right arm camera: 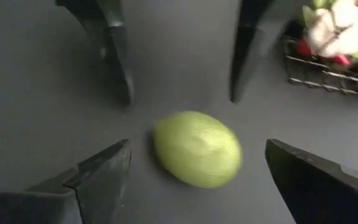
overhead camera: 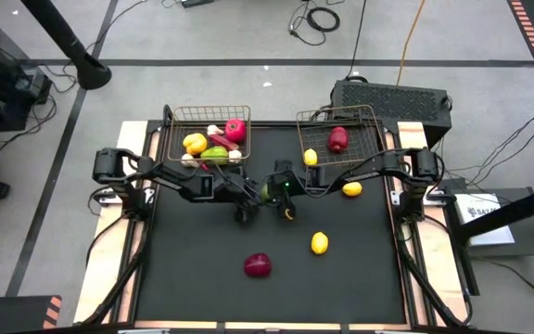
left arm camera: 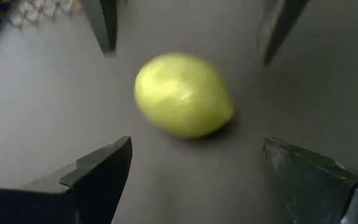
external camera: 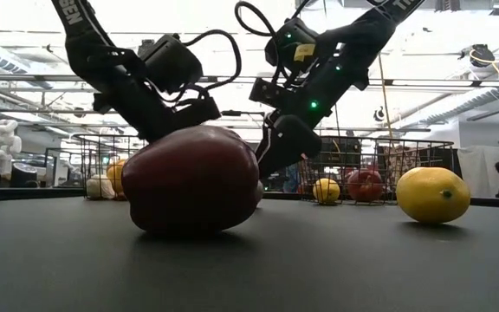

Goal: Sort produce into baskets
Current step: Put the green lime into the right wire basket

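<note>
Black matting covers the table (overhead camera: 202, 297), and we work down from it by size. Two bronze wire baskets sit along its far edge: the left basket (overhead camera: 176, 116) holds a yellow pepper, a red one, white garlic and something green, while the right basket (overhead camera: 367, 116) holds a red apple (overhead camera: 338, 139) and a lemon (overhead camera: 311, 157) near its front rim.

Both our arms meet near the table's middle, just in front of the baskets. Our left gripper (left arm camera: 191, 180) and right gripper (right arm camera: 194, 180) each stand with fingers wide apart, holding nothing, facing each other over the same green lime (left arm camera: 184, 94).

Loose produce remains: a dark red onion or apple (overhead camera: 258, 265) toward the near edge, one lemon (overhead camera: 319, 243) beside it toward the right, another lemon (overhead camera: 351, 189) just in front of the right basket.

The lime lies free on the mat between both pairs of fingers, touching none that we can see. We judge it a light, hard, smooth toy, rounded enough to roll or squirt out under an off-centre pinch. We would take it across its short waist, fingers square to its long axis, closing gently, with only one arm committing while the other backs off to avoid a clash.
</note>
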Tool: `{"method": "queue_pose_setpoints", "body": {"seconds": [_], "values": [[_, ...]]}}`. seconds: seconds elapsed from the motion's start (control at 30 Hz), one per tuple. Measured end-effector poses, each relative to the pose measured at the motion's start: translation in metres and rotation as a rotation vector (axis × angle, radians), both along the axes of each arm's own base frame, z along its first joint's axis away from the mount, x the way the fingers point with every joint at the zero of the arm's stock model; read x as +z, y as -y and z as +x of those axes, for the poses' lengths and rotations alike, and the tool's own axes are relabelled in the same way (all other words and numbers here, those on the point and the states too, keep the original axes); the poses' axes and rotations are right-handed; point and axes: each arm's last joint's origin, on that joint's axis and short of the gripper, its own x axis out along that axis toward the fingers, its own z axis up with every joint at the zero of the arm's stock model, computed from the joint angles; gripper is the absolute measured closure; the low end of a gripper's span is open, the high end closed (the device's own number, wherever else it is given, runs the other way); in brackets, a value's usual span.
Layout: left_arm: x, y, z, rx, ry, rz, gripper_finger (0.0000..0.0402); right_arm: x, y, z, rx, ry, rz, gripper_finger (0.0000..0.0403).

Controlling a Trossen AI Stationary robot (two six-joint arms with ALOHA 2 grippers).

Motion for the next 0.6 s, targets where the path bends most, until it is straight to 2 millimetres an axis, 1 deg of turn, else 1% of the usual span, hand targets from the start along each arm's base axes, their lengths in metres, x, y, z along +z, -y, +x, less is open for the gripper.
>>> {"method": "queue_pose_setpoints", "body": {"seconds": [0.1, 0.17, 0.37, 0.5, 0.6], "values": [[0.003, 0.0, 0.002, -0.022, 0.038, -0.004, 0.0034, -0.001, -0.001, 0.001, 0.059, -0.001, 0.021, 0.0045], [0.004, 0.001, 0.004, -0.046, 0.056, -0.02, 0.0034, -0.005, -0.002, 0.002, 0.087, 0.0, 0.03, 0.0047], [0.005, 0.002, 0.004, -0.082, 0.066, -0.047, 0.0034, -0.013, -0.003, 0.002, 0.095, -0.036, 0.054, 0.0049], [0.004, 0.002, 0.003, -0.081, 0.055, -0.049, 0.0034, -0.012, -0.004, 0.002, 0.096, -0.031, 0.095, 0.0049], [0.003, 0.003, 0.003, -0.08, 0.048, -0.055, 0.0034, -0.01, -0.011, 0.001, 0.119, -0.029, 0.111, 0.0049]]}}
